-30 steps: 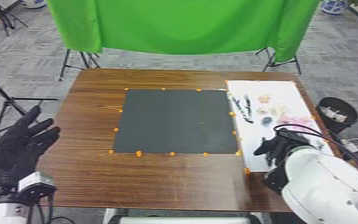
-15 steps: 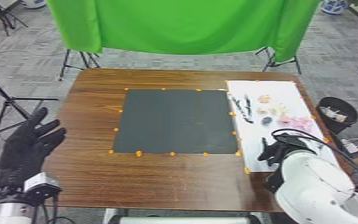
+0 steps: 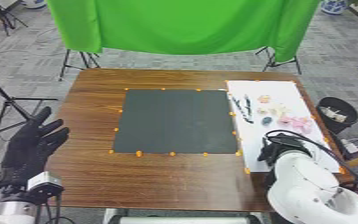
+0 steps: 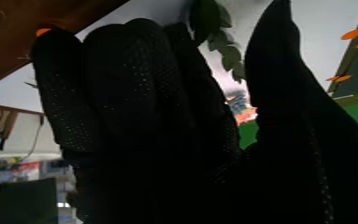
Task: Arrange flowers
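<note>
On the white sheet [image 3: 286,92] at the table's right lie leafy dark stems [image 3: 244,108], a peach flower [image 3: 264,98], small pale yellow flowers [image 3: 282,109], a dark oval piece [image 3: 266,120] and pink flowers [image 3: 298,122]. My right hand [image 3: 282,144] is over the sheet's near part, nearer me than the pink flowers. In the right wrist view my right hand [image 4: 149,100] has straight fingers with the thumb apart; green leaves [image 4: 230,54] show between them, contact unclear. The left hand [image 3: 26,150] is open at the table's left edge.
A dark grey mat [image 3: 175,120] edged with orange markers [image 3: 139,153] covers the table's middle. Brown table surface [image 3: 158,182] lies on its near side. A black bin [image 3: 337,111] stands beyond the right edge, and a green cloth [image 3: 184,25] hangs behind.
My right forearm has swung a little to the left and the hand has turned, uncovering more of the pink flowers. My left hand has shifted slightly.
</note>
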You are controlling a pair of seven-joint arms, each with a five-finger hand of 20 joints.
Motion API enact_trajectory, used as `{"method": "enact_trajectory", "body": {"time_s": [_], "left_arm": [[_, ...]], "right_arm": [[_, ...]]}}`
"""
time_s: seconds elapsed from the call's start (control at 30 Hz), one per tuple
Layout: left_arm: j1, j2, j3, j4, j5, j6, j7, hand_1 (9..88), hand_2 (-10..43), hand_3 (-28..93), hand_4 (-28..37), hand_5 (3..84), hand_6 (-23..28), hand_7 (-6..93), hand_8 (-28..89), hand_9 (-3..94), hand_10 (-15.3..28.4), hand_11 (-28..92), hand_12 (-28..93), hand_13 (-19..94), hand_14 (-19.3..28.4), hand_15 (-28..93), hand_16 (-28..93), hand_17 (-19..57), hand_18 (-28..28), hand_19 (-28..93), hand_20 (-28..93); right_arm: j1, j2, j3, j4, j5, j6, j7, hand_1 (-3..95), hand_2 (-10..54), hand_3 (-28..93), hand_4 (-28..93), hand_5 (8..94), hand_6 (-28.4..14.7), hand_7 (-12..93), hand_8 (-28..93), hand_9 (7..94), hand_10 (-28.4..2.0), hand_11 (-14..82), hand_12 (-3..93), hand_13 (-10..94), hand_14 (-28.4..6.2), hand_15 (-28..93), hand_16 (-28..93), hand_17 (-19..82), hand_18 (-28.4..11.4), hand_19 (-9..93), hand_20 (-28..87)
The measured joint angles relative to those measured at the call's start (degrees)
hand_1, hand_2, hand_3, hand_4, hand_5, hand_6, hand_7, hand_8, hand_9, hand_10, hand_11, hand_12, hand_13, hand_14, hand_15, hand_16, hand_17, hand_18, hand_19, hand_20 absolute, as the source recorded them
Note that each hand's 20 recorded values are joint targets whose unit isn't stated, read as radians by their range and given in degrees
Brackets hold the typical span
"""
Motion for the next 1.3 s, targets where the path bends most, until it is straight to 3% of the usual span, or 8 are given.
{"method": "enact_trajectory", "body": {"time_s": [0.07,0.27,0.37,0.57,0.9,1.3], "left_arm": [[0.0,-0.01,0.21,0.03,-0.01,-0.03,0.05,29.6,6.2,63,-21.0,34.3,7.8,9.4,-8,31.1,18.6,26,11,20,25.5,53,-11,-6.5,26.0,51,5],[0.0,-0.18,0.39,0.11,0.02,-0.17,0.01,29.6,6.2,63,-21.0,34.3,7.8,9.4,-8,31.2,18.6,26,11,20,25.5,53,-11,-6.6,26.0,51,5],[0.0,-0.60,0.38,0.12,0.25,-0.27,-0.23,29.5,6.2,64,-21.0,34.3,7.8,9.4,-8,31.2,18.7,26,11,20,25.5,53,-11,-6.7,25.9,51,5],[0.0,-0.87,0.37,0.13,0.35,-0.39,-0.37,29.5,6.3,63,-21.0,34.4,7.8,9.5,-8,31.1,18.6,27,11,20,25.5,53,-11,-6.7,25.8,51,5],[0.0,-0.98,0.03,0.13,0.48,-0.61,-0.78,29.5,6.3,63,-21.0,34.4,7.8,9.5,-8,31.2,18.7,27,11,20,25.5,53,-11,-6.8,25.8,51,5],[0.1,-1.29,-0.17,0.13,0.67,-0.79,-1.13,29.6,6.3,63,-20.9,34.4,7.9,9.5,-8,31.2,18.7,27,11,20,25.5,53,-11,-6.8,25.7,51,5]], "right_arm": [[0.6,0.5,-1.9,0.5,-2.1,1.3,0.0,45.3,-4.1,70,-18,70.8,-14.9,22,-5,74.4,-23.7,37.8,19.4,75,-16.1,62,11,65,-11.3,93,-28],[1.6,0.6,-2.6,1.8,-2.6,1.5,-0.2,51.6,-7.3,68,-21,70.9,-13.4,22,14,75.9,-21.3,37.8,19.5,76,-14.4,61,12,64,-11.9,93,-27],[2.6,0.6,-3.7,2.5,-2.7,1.7,-0.5,54.5,-8.3,67,-21,71.5,-12.5,22,16,76.8,-19.5,35.0,22.9,77,-13.3,61,13,64,-12.0,93,-24],[3.6,0.7,-5.1,3.3,-3.4,2.7,-0.5,55.2,-8.6,67,-21,72.7,-12.1,21,15,78.6,-18.8,32.2,23.8,78,-12.4,60,13,64,-12.0,93,-22],[5.3,0.4,-7.0,4.3,-3.3,5.8,-1.2,60.0,-8.0,70,-22,78.8,-8.5,24,17,86.9,-14.6,26.4,30.1,83,-9.5,59,17,64,-12.1,93,-2],[5.4,0.4,-9.1,5.0,-6.1,9.6,-1.9,56.1,-6.5,76,-19,77.6,-6.6,29,27,84.9,-14.2,38.8,30.7,83,-8.5,69,19,63,-14.1,93,25]]}}
